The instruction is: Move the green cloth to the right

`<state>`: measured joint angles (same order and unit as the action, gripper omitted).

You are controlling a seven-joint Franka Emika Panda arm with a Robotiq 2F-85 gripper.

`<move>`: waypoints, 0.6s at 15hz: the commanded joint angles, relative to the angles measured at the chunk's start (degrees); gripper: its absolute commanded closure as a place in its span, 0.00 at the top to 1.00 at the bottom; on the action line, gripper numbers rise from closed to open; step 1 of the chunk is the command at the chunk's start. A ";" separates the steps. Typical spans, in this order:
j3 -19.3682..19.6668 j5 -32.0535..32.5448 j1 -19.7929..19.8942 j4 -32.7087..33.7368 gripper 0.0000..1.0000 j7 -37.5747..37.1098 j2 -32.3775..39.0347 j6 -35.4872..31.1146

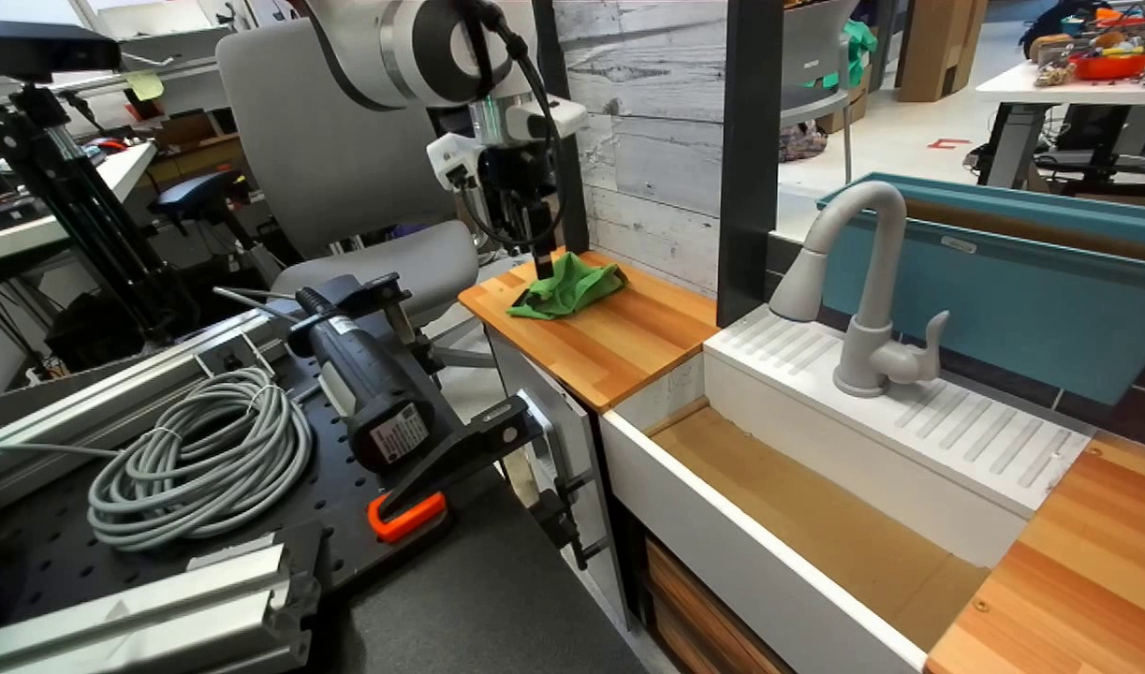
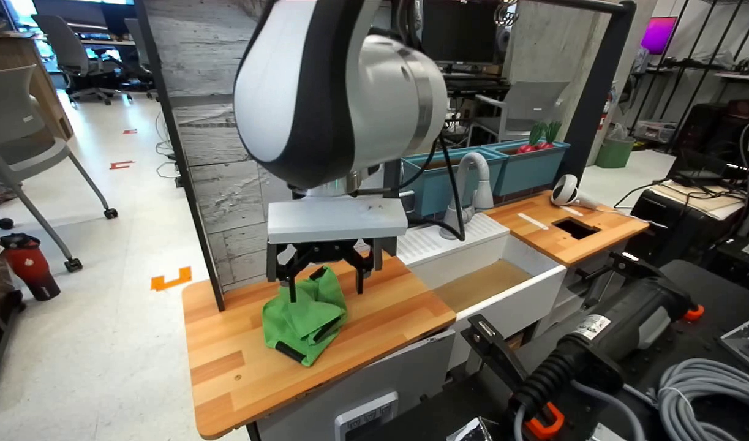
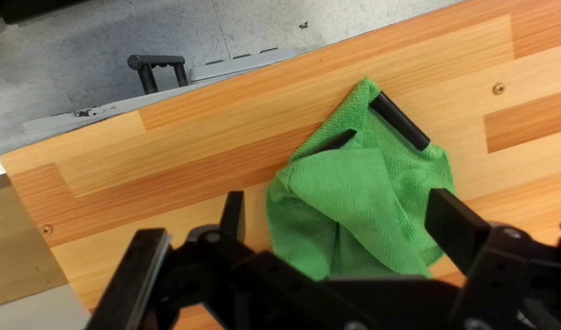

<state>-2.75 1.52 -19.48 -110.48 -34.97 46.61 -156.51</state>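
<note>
Countertop (image 2: 389, 309) | green cloth (image 2: 305, 315), corner frontward | long axis front-to-back, seemingly

The wooden worktop (image 2: 386, 324) has light and dark stripes, and 1 green cloth (image 3: 349, 183) lies on it, all crumpled and folded over.
</note>
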 commanded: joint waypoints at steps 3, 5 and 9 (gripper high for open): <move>0.63 -3.20 -2.58 10.73 1.00 1.28 8.36 0.60; 0.80 -3.71 -3.24 13.46 1.00 1.10 10.21 0.41; 2.00 -4.08 -4.65 19.35 1.00 0.32 13.90 0.94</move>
<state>-2.61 -1.24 -22.18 -96.78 -34.92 57.03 -156.50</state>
